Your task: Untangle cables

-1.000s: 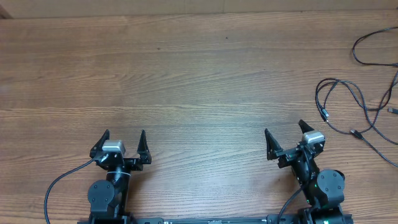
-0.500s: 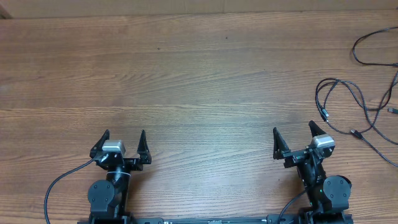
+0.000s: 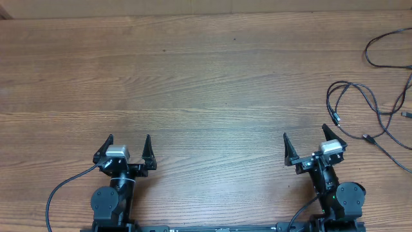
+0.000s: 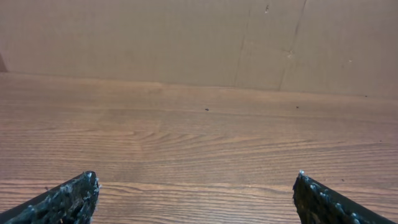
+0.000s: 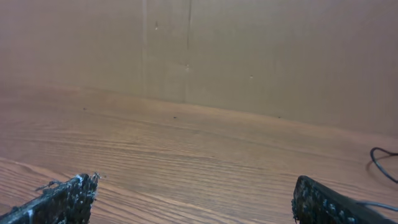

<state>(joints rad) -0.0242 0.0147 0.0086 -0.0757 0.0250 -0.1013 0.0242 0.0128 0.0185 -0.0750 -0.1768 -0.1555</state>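
Observation:
The cables (image 3: 370, 106) are thin black cords lying in loose overlapping loops at the table's far right edge, with small plug ends near the middle of the heap. A piece of cable shows at the right edge of the right wrist view (image 5: 382, 163). My right gripper (image 3: 305, 134) is open and empty, just left of and below the cables, apart from them. My left gripper (image 3: 128, 139) is open and empty at the front left, far from the cables. Both wrist views show spread fingertips over bare wood.
The wooden table (image 3: 206, 77) fills the view. A brown cardboard wall (image 4: 186, 37) stands along its far edge. Thick black arm cables (image 3: 61, 190) run by the arm bases at the front.
My right gripper turned and shifted right toward the cables, then settled. The left arm and the cables have not moved.

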